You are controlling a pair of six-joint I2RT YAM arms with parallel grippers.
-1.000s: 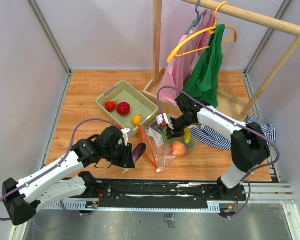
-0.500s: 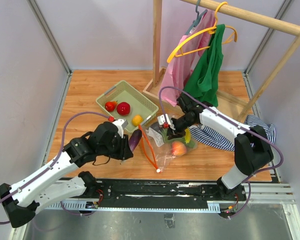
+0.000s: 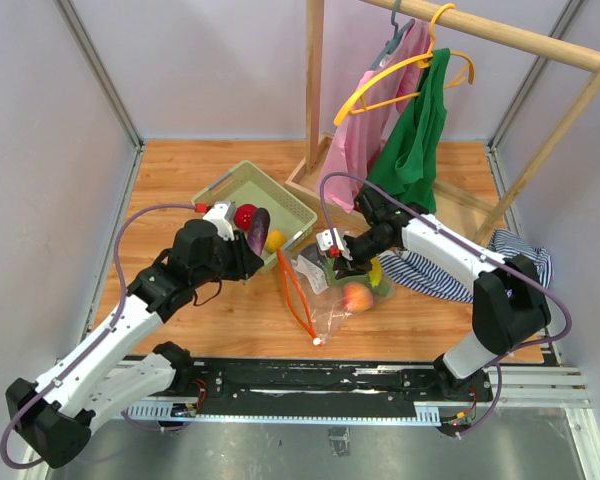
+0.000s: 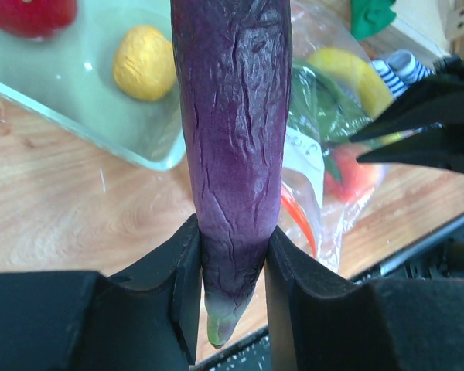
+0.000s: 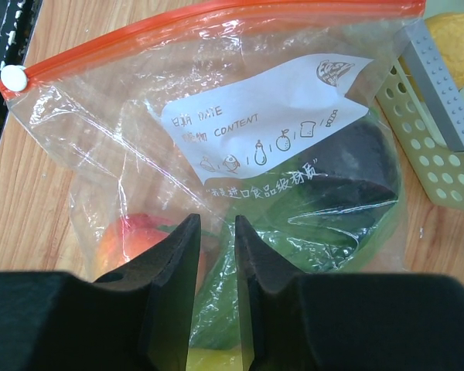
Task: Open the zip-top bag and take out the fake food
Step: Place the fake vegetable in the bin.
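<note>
Wooden counter (image 3: 180,180): one.
Pale green slotted plastic basket (image 3: 280,203): one, holding two red fruits and one yellow fruit.
Clear crinkly zip-top bag (image 3: 330,308), orange-red strip: one, flat beside basket.
Glossy purple eggplant (image 4: 232,139): one, stem end clamped in left fingers (image 4: 187,263), long axis pointing outward over basket's near edge; a second ago it was beside the bag.
Right fingers (image 5: 178,263): narrowly apart over bag.

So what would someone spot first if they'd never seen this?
Probably the long purple eggplant, pinched at its stem end in the left gripper, poking over the edge of the green basket mid-table. Next, the crinkly zip-top bag just right of it with a peach inside, and the green top hanging at the back right.
</note>
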